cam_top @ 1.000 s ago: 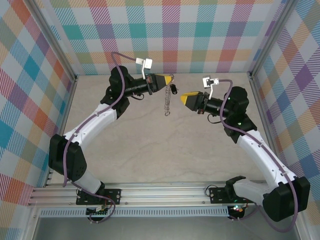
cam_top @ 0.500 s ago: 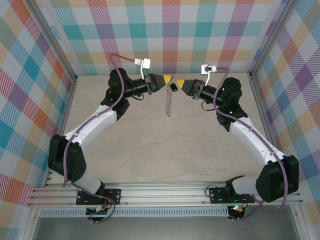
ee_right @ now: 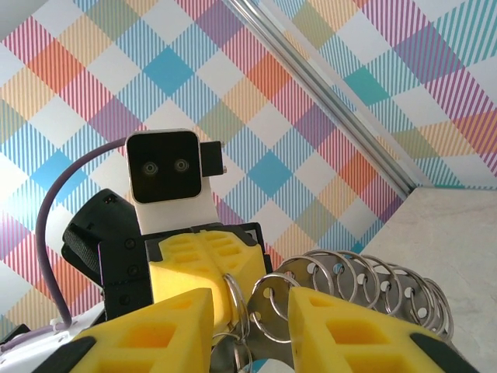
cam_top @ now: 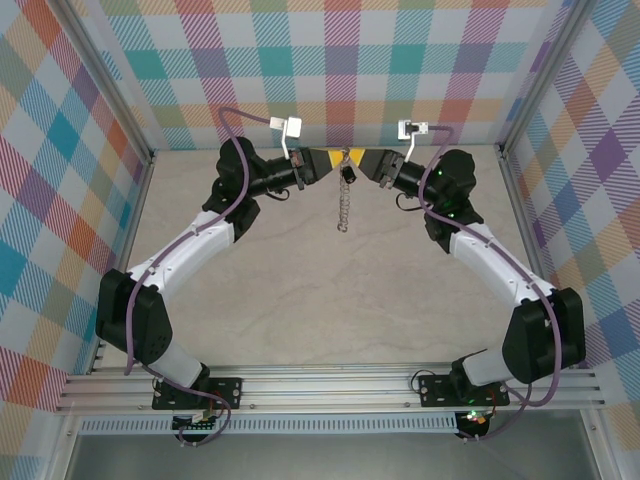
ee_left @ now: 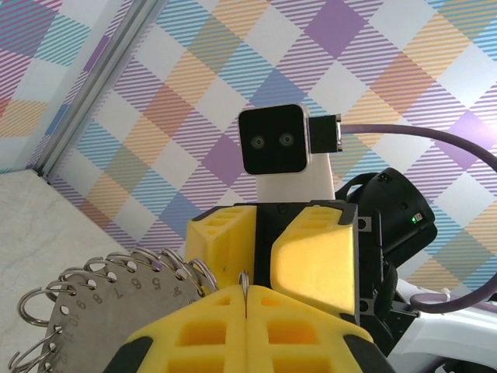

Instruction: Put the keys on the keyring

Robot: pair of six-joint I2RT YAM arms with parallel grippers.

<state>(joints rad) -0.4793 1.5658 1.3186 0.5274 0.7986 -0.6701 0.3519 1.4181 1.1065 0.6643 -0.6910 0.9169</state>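
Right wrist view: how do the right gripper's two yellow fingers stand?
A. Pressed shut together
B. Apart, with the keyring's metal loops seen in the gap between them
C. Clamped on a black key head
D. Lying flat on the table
B: the right gripper has its yellow fingers spread apart, and loops of the keyring show in the gap between them.

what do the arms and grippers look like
The left arm and right arm have white links and bulky black joints. A purple cable runs along each. The left gripper and right gripper have blocky yellow fingers with a moulded grid pattern, on black bodies. Each wrist carries a white mount with a square black two-lens camera.
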